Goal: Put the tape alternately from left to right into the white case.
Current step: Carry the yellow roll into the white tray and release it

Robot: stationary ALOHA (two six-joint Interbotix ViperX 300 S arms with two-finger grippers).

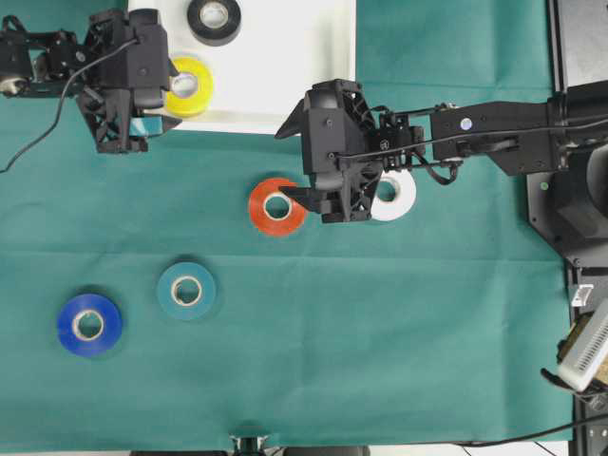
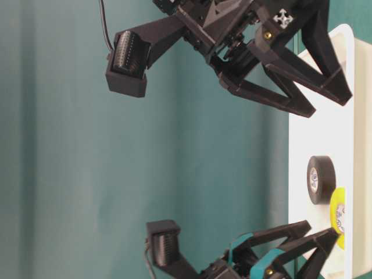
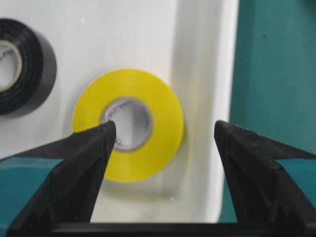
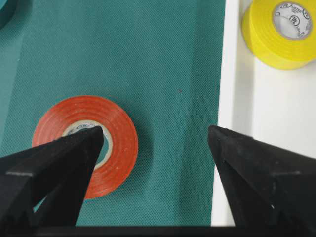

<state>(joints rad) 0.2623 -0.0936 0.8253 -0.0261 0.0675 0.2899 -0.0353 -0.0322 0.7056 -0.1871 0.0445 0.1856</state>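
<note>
The white case (image 1: 304,66) lies at the top, and a yellow tape (image 1: 193,90) and a black tape (image 1: 214,19) rest in it. My left gripper (image 1: 163,100) hangs open above the yellow tape (image 3: 148,148). One fingertip shows over its core and the other is past the case rim (image 3: 219,74). My right gripper (image 1: 285,166) is open over the cloth. It holds nothing, with one fingertip over the core of the red tape (image 4: 118,143) and the other at the case edge (image 4: 229,74). White tape (image 1: 399,198), teal tape (image 1: 186,290) and blue tape (image 1: 88,324) lie on the cloth.
A green cloth (image 1: 380,332) covers the table. Dark equipment (image 1: 579,38) and the right arm's base stand along the right edge. From table level, both the black tape (image 2: 319,179) and the yellow tape (image 2: 337,216) show inside the case (image 2: 325,133).
</note>
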